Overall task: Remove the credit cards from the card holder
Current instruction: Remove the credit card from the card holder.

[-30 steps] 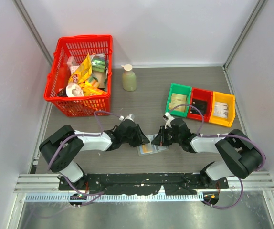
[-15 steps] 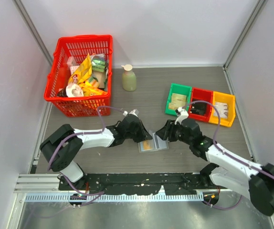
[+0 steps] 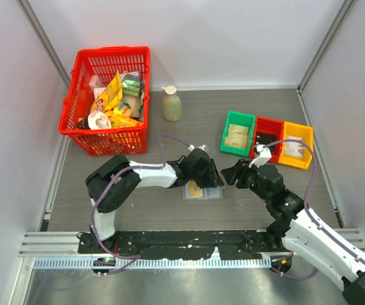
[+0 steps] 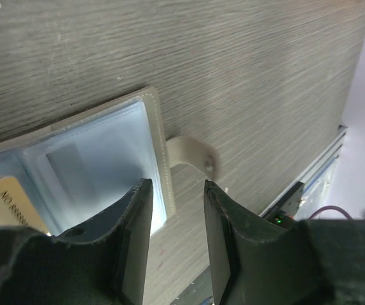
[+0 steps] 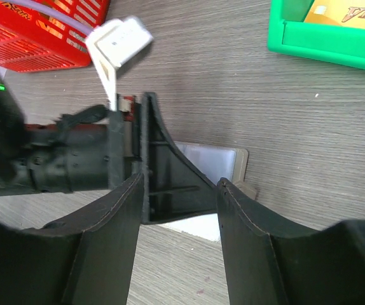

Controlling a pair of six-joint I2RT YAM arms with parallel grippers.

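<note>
Holder (image 4: 100, 159) lies flat, card (image 4: 7, 203) inside. Left gripper (image 4: 177, 185) fingers are apart, straddling holder's edge. Right gripper (image 5: 181, 181) is spread, beside holder.

Left tool (image 3: 214, 180) over card holder (image 3: 196, 191) right end; right tool (image 3: 229, 175) just beside; table (image 3: 201, 213) bare on near side.

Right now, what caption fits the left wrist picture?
Left jaws straddle the edge of the open card holder, a yellow card tucked inside.

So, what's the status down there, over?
Both open: left gripper astride an edge of the card holder, right gripper empty alongside. Holder open, yellow card in its pocket. Left gripper sits in right's path.
</note>
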